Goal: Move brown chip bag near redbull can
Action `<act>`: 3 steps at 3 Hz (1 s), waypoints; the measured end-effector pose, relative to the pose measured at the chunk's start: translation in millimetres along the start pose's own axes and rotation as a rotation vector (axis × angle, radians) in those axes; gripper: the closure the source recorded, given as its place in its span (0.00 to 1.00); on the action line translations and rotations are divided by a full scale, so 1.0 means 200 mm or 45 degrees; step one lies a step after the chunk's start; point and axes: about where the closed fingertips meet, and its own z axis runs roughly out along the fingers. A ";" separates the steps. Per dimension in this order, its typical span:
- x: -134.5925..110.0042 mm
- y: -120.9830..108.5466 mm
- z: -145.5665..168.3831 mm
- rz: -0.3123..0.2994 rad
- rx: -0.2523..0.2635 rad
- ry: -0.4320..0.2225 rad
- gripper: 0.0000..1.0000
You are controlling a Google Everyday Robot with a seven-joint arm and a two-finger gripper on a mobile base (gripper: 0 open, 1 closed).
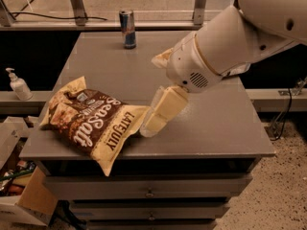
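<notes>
Gripper [150, 97] above the grey table [216, 123], its two cream fingers [163, 110] spread wide and holding nothing. Just to its left lies the brown chip bag [91, 121], flat at the table's front-left, printed "Sea Salt" in white and "LATE JULY" in dark letters; the lower fingertip is at the bag's right corner. The redbull can [127, 29] stands upright well beyond the gripper, at the far edge.

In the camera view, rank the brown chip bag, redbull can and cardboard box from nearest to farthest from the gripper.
The gripper hangs open at the bag's right edge.
1. brown chip bag: right beside it, at the front of the table.
2. redbull can: at the far edge.
3. cardboard box: on the floor, lower left.
</notes>
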 end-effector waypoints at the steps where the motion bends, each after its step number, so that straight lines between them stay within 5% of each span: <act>1: -0.06 0.09 0.17 -0.040 -0.079 -0.047 0.00; 3: -0.11 0.15 0.47 -0.080 -0.147 -0.051 0.00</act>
